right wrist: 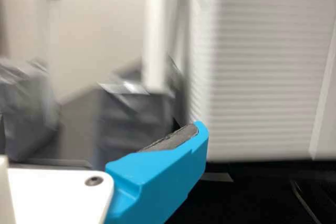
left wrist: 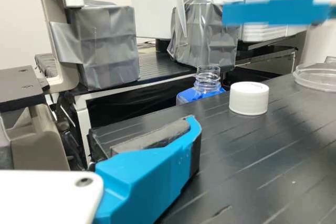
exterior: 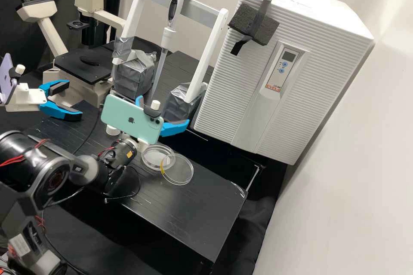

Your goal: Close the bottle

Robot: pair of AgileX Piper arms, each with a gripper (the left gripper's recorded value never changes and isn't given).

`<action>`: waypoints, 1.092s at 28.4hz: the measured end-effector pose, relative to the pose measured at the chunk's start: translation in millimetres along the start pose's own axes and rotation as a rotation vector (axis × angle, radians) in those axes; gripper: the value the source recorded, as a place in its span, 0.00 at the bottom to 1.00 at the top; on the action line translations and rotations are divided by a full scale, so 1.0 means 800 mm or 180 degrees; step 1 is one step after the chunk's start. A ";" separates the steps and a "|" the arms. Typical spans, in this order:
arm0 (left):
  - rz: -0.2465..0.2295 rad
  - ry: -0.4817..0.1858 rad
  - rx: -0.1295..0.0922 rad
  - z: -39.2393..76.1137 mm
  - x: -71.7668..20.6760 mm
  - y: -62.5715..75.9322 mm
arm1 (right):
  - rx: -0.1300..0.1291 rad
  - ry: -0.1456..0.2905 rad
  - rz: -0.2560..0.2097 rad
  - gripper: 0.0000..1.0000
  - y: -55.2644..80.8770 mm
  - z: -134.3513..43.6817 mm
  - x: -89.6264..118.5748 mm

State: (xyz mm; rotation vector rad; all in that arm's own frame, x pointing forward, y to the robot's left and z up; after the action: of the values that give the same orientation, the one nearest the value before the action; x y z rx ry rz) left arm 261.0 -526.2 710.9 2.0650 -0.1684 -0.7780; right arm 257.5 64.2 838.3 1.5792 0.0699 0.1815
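Clear bottle [left wrist: 207, 83]: stands upright with its threaded mouth uncovered, blue below the neck. Its lower part is hidden behind the far edge of the black worktop [left wrist: 262, 150].
White cap [left wrist: 249, 98]: sits flat on the worktop just beside the bottle, not touching it and held by nothing.
Left claw [exterior: 64, 99]: spread wide and gripping nothing, with one blue finger above the other in the high view. It is held low and level over the worktop, pointing across it toward the cap and bottle, and is well apart from both.
Right claw [exterior: 171, 126]: held level and higher up, pointing toward the white ribbed cabinet [exterior: 275, 64]. It is spread wide. Nothing is seen in it.
Right arm: dark grey, and comes in from the lower left of the high view.
Petri dishes [exterior: 178, 171]: two clear round dishes overlap on the worktop, near the cap.
Taped blocks [left wrist: 102, 45]: grey-wrapped feet of the white pipette stand [exterior: 206, 41], just behind the bottle.
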 end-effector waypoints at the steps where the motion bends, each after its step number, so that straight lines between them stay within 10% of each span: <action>1: 0.0007 -0.0001 0.0002 0.000 0.001 0.001 | -0.0015 0.0180 -0.0027 1.00 -0.002 -0.011 -0.009; 8: 0.0000 -0.0044 0.0011 0.004 0.002 0.000 | -0.0104 0.0620 -0.0408 1.00 -0.030 -0.033 -0.043; 15: 0.0018 -0.0078 0.0041 0.005 0.005 0.004 | -0.0070 0.0573 -0.0722 1.00 -0.055 -0.026 -0.068; 31: 0.0023 0.0063 0.0051 -0.009 0.002 0.010 | -0.0078 0.0413 -0.0924 1.00 -0.071 -0.012 -0.074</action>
State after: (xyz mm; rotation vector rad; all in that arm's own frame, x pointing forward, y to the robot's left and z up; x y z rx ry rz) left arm 267.9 -526.5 719.1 2.0853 -0.1714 -0.7539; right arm 201.6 65.0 777.7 1.5127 0.3942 0.0565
